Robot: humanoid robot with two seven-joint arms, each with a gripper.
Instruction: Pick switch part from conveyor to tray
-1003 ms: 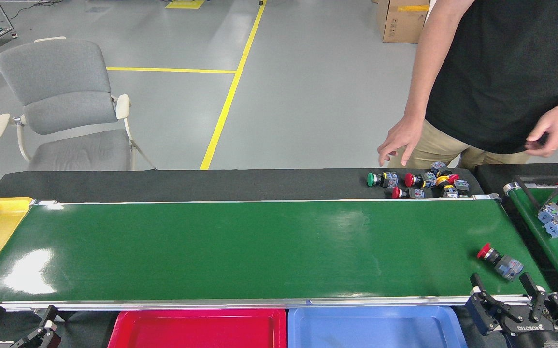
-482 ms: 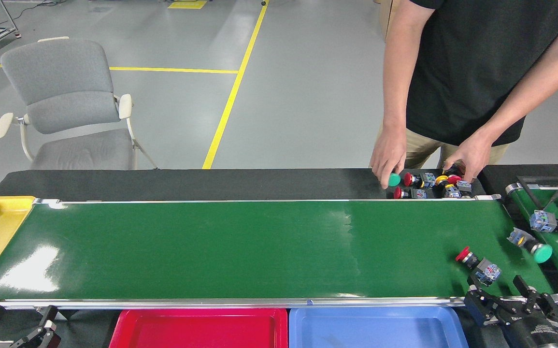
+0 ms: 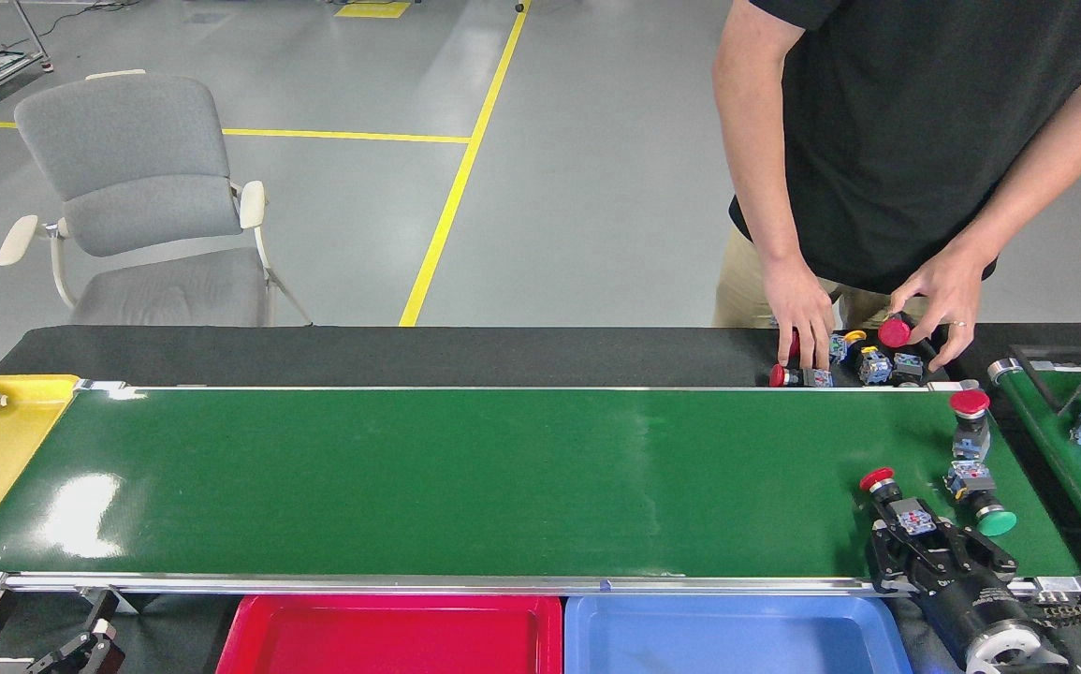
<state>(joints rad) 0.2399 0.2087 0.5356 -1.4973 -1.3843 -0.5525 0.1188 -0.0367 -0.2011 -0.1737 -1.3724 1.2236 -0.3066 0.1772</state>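
right gripper now around red switch part, no legible writing

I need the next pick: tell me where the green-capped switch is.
In the head view, the green-capped switch lies at the right end of the wide belt, just right of my right claw and below a red-capped switch.

I see the conveyor running the width of my view, its glossy green belt bare over most of its length. Three switch parts lie on it near its right end: a red-capped switch part close to the near rail, a green-capped one just to its right, and another red-capped one toward the far rail. Behind the far rail, a black bench carries a small cluster of switches at its right end.
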